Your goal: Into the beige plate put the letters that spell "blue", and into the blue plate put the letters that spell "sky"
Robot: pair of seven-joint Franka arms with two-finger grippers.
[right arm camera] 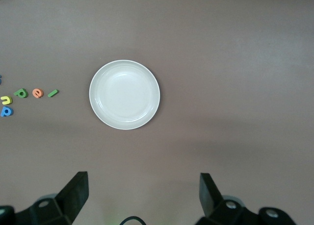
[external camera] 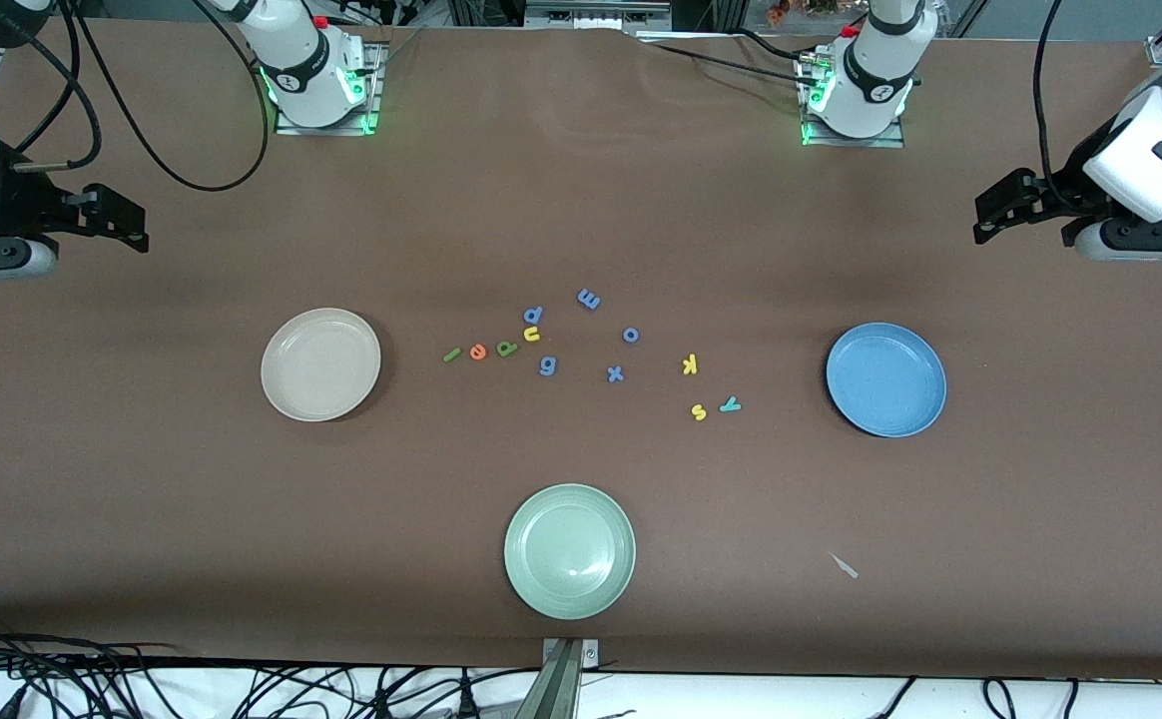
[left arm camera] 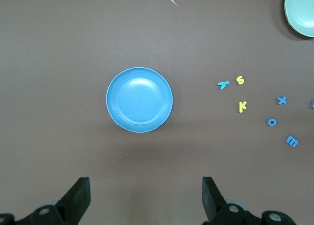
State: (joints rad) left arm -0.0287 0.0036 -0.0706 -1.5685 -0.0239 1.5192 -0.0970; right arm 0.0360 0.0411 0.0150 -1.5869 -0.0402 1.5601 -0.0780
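From my station I see both arms waiting, high at the two ends of the table. The left gripper [left arm camera: 143,198] hangs with fingers spread and empty, the right gripper [right arm camera: 143,195] the same.

I take the green plate [external camera: 569,599] as my landmark. All the letters lie farther from the front camera than it. The green l [external camera: 452,354], orange e [external camera: 478,351], green b [external camera: 507,348] and yellow u [external camera: 532,333] sit in a row toward the beige plate [external camera: 320,398]. The yellow k [external camera: 690,364], yellow s [external camera: 699,410] and teal y [external camera: 730,404] lie toward the blue plate [external camera: 885,414].

No letter is in a plate yet. They look like foam, I think: light, soft, very flat. I would pinch each one across its narrow width, pressing down to the cloth.
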